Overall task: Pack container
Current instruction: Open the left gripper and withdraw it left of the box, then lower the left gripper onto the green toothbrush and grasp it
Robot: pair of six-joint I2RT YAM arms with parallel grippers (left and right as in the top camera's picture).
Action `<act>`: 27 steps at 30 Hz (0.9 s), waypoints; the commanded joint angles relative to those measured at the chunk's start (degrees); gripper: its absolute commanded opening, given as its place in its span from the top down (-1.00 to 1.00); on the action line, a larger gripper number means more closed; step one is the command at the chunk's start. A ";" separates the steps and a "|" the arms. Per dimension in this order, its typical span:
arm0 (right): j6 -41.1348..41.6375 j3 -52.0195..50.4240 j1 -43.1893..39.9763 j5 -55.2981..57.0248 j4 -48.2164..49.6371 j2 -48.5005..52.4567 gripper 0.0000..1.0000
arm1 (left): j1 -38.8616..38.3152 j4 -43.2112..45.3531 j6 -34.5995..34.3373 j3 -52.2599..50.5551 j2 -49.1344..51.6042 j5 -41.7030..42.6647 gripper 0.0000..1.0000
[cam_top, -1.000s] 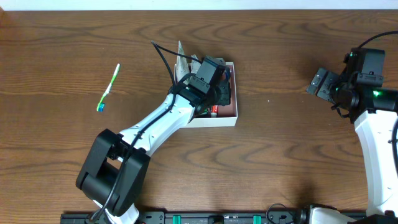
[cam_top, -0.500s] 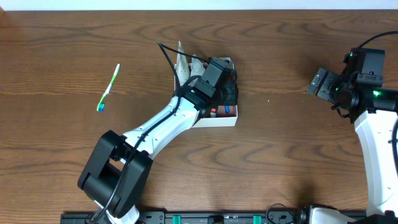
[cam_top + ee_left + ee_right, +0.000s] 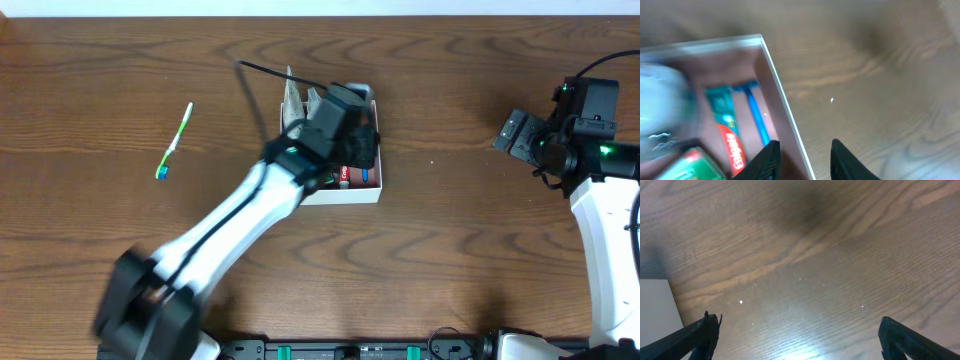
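The container (image 3: 345, 193) is a shallow white box with a pinkish-brown inside, at the table's middle. In the left wrist view its right wall (image 3: 785, 110) runs down the frame. Inside it lie a red and teal toothpaste tube (image 3: 730, 135), a thin blue-handled item (image 3: 757, 117), a green pack (image 3: 690, 165) and a blurred white item (image 3: 660, 110). My left gripper (image 3: 365, 150) hangs over the box's right side. Its fingers (image 3: 805, 162) are slightly apart, one inside the wall and one outside, holding nothing. My right gripper (image 3: 512, 132) is wide open and empty (image 3: 800, 335) over bare table at the far right.
A green and white toothbrush (image 3: 176, 138) lies on the wooden table far left of the box. Two white pointed items and a black cable (image 3: 262, 72) stick up at the box's back left. A white edge (image 3: 655, 310) shows at the left of the right wrist view.
The left arm has swung and is blurred. Its gripper has shifted from over the box's inside towards the right wall. The box and the right arm have not moved.
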 commanded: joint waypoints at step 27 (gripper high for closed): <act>0.59 0.35 -0.20 0.07 -0.07 -0.09 -0.99 | 43.10 -2.36 36.09 1.36 8.15 -24.11 -0.84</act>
